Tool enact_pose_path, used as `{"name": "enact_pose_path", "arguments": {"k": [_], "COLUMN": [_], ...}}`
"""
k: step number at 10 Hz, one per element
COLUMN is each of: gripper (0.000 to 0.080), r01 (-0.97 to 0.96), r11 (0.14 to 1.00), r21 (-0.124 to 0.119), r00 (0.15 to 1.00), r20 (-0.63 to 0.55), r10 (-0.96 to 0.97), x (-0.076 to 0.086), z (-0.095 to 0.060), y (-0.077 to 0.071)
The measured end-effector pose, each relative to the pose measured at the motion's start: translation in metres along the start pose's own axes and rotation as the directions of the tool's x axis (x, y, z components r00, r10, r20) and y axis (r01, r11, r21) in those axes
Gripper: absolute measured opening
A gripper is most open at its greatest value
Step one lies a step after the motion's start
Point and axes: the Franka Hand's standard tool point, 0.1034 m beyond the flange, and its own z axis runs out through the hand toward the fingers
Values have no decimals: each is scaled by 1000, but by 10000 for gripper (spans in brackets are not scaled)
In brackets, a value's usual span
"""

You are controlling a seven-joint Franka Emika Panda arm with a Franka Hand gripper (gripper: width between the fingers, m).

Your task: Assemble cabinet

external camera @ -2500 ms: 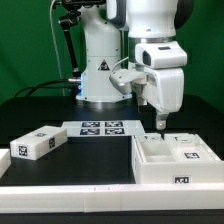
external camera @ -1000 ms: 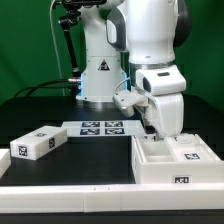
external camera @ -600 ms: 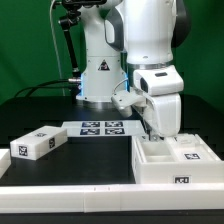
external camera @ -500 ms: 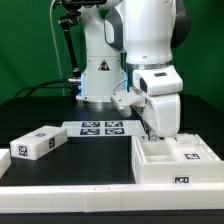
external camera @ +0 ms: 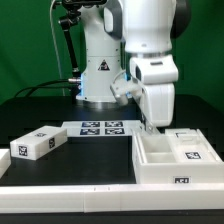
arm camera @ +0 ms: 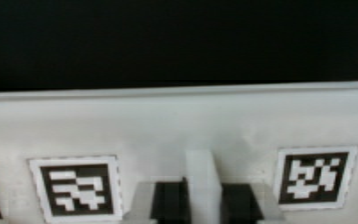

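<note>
Loose block point(external camera: 38, 143): one, flat on the worktop point(external camera: 95, 158) at the exterior view's left, with its long axis slanting away from the camera. I count three tags point(external camera: 18, 152) on it.
Marker board point(external camera: 100, 127): one, mid-view.
Cabinet box point(external camera: 155, 172): one, at the exterior view's right, open side up, with its long axis across the view. Its front wall carries one tag.
Gripper point(external camera: 152, 126): low at the box's rear wall; it is nearly closed.
Wrist view: two tags, patterns only.

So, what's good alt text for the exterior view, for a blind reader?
A white robot arm holds its jaws at the back edge of an open white cabinet; a tagged block and the marker board lie nearby.
</note>
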Motion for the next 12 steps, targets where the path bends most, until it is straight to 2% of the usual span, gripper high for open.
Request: {"name": "enact_pose_path", "arguments": {"k": [1,3,6,7,10,11,12], "gripper": [67,68,68,68,68,68,68], "r01": [-27,-44,-49,-49,-52,-57,-59], "r11": [1000,999,998,998,999,998,998], "r21": [14,16,26,29,6,14,19], "r00": [1000,999,999,999,999,998,998], "r20": [11,22,22,23,12,13,14], "r10": [27,44,48,49,52,57,59], "x": [-2,-6,-8,-8,-7,-10,-10], "z": [-5,-13,-9,-10,-14,-16,-14], "y": [-3,-4,-9,-7,14,20,19]}}
